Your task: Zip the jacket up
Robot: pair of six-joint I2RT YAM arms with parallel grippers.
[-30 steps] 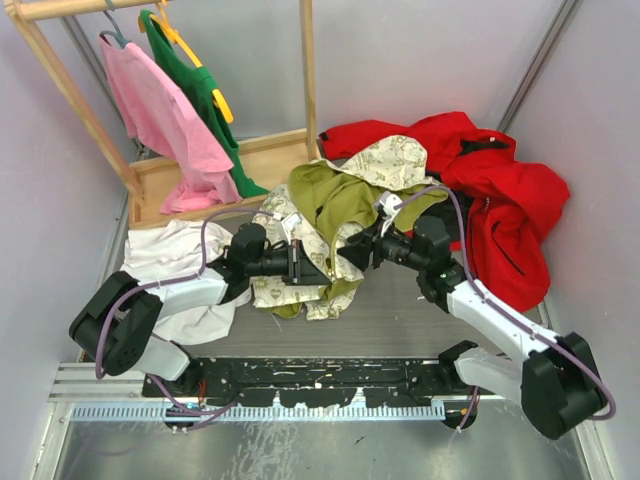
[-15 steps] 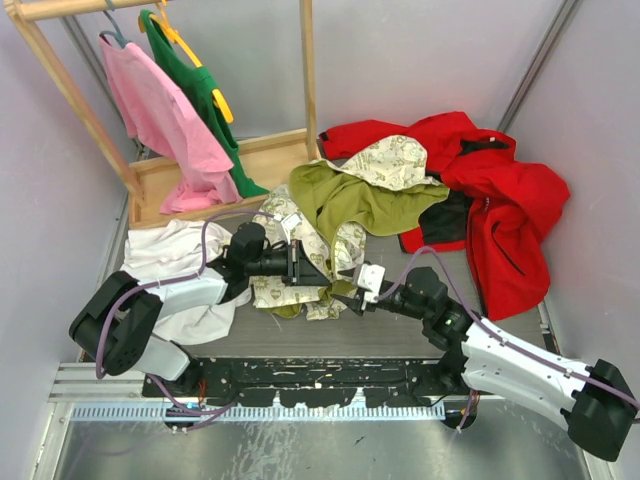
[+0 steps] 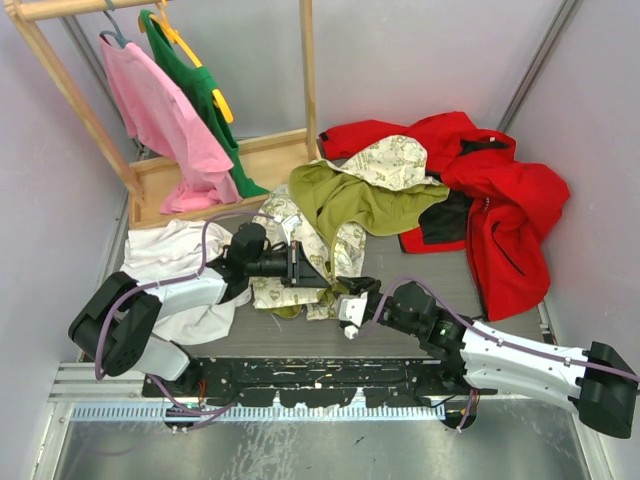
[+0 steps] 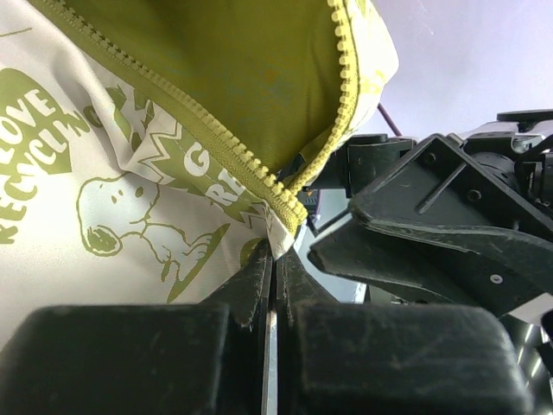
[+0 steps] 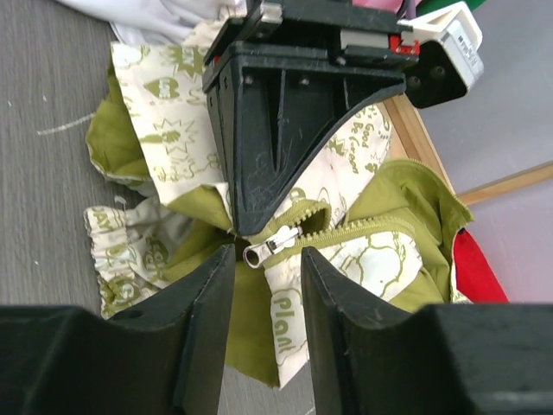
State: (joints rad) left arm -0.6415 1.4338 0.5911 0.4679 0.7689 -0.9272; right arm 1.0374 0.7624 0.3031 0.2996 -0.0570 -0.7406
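The olive and cream printed jacket (image 3: 350,200) lies crumpled mid-table. My left gripper (image 3: 305,268) is shut on the jacket's bottom corner at the zipper's end (image 4: 275,246), with olive zipper teeth (image 4: 207,147) running up from it. My right gripper (image 3: 347,300) is open just in front of it. In the right wrist view the silver zipper pull (image 5: 268,248) sits between my open right fingers (image 5: 207,311), untouched, below the black left gripper (image 5: 285,112). The jacket (image 5: 346,251) spreads behind.
A bright red jacket (image 3: 490,200) lies at the right. A white garment (image 3: 165,260) lies under the left arm. A wooden rack (image 3: 250,160) at the back left holds a pink shirt (image 3: 160,120) and a green shirt (image 3: 205,100).
My right arm has swung from the jacket's middle toward the near side and left, ending in front of the left gripper. The jacket's upper part stayed rumpled. The left gripper held still.
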